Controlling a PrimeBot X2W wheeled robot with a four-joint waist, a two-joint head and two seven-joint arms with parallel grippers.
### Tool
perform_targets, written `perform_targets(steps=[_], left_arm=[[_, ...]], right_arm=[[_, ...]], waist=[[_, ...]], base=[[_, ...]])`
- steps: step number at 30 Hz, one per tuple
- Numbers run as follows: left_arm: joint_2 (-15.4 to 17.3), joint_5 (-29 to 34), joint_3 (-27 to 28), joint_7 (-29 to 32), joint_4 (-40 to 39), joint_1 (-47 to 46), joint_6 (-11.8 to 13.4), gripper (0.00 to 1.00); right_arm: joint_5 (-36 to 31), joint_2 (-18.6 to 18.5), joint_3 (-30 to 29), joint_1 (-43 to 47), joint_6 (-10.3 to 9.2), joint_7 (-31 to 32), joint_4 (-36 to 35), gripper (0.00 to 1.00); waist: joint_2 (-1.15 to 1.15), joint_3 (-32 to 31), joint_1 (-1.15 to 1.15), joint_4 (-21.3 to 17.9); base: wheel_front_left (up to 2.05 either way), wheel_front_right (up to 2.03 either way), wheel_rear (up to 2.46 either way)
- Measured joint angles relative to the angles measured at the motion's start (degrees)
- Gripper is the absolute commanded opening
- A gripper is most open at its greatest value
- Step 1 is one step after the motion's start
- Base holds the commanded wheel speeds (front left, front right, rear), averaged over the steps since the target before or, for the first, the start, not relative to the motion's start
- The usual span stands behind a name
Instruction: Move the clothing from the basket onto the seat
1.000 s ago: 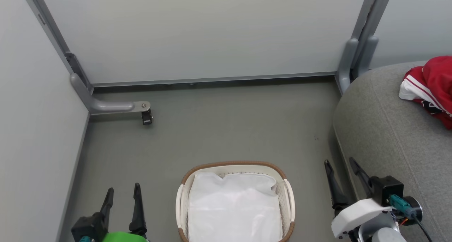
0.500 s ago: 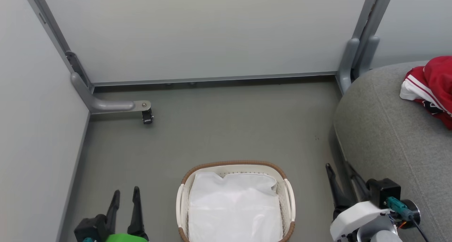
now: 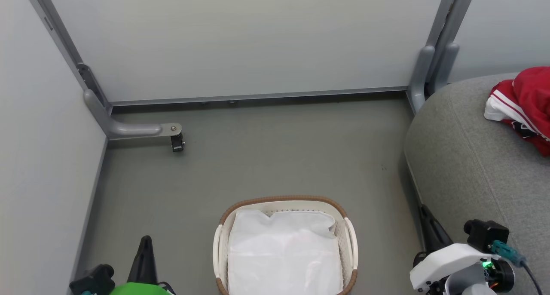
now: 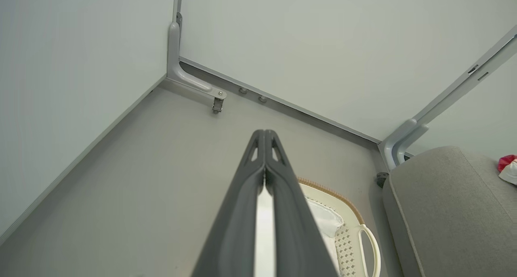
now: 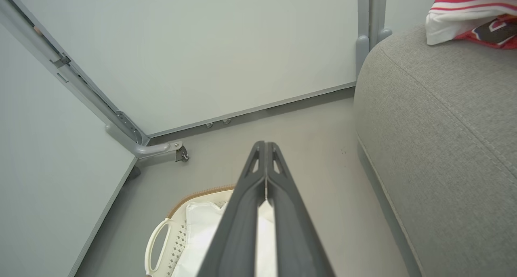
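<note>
- A small white perforated laundry basket with a brown woven rim stands on the grey floor, low and central in the head view. Its white cloth liner lies inside with no red fabric on it.
- The red clothing, trimmed and striped in white, lies bunched on the grey sofa seat at the right, well apart from the basket. That is where the task wants it, so the move looks finished.
- The left gripper hangs left of the basket, its dark fingers pressed together on nothing.
- The right gripper sits between basket and seat, likewise closed and empty, probably parked because nothing remains to lift.
</note>
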Motion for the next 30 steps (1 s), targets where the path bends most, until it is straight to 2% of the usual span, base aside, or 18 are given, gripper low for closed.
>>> perform_targets(steps=[30], left_arm=[[0.0, -23.7, 3.8, 6.8, -1.7, -3.0, -1.4, 0.00]], right_arm=[[25.9, -0.1, -3.4, -0.2, -0.01, 6.6, -2.7, 0.00]], waist=[[0.00, 0.1, 0.00, -1.0]], base=[[0.00, 0.00, 0.00]])
